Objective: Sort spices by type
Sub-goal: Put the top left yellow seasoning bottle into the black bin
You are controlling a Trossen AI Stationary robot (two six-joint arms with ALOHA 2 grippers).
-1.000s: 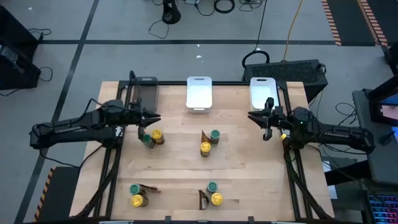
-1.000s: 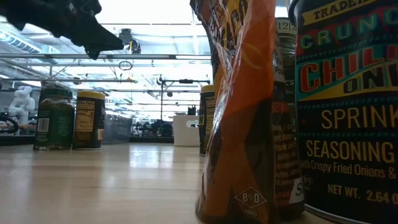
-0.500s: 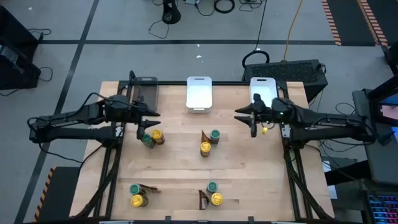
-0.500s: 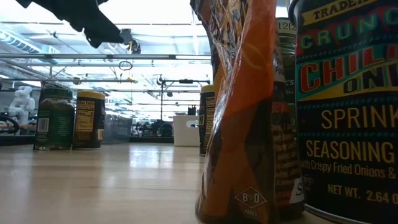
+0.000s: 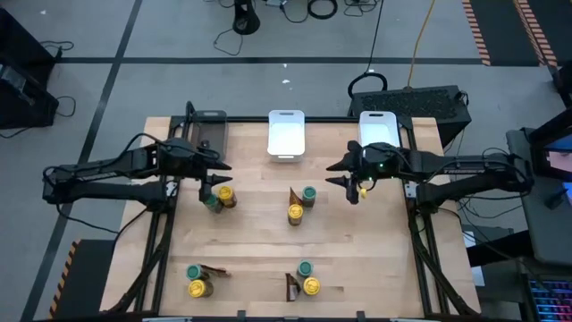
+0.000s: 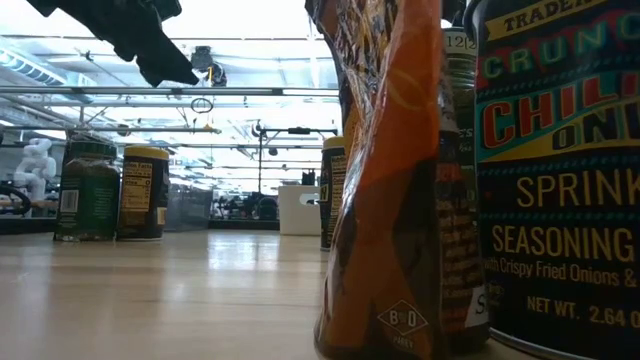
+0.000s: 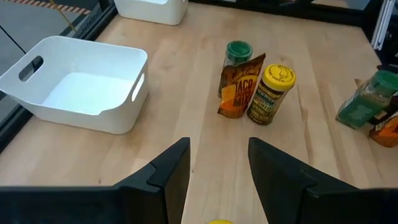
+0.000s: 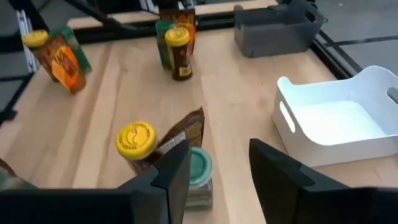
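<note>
Two grippers empty, fingers spread: left gripper [image 5: 216, 173] just above yellow-lid jar [image 5: 226, 194] and green-lid jar [image 5: 211, 202]; right gripper [image 5: 342, 173] beside centre trio, green-lid jar [image 8: 198, 169], yellow-lid jar [image 8: 137, 140], packet [image 8: 186, 127] ahead of fingertips.

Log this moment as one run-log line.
left gripper: open, above left jar cluster | right gripper: open, empty, right of centre cluster | white trays: empty
</note>
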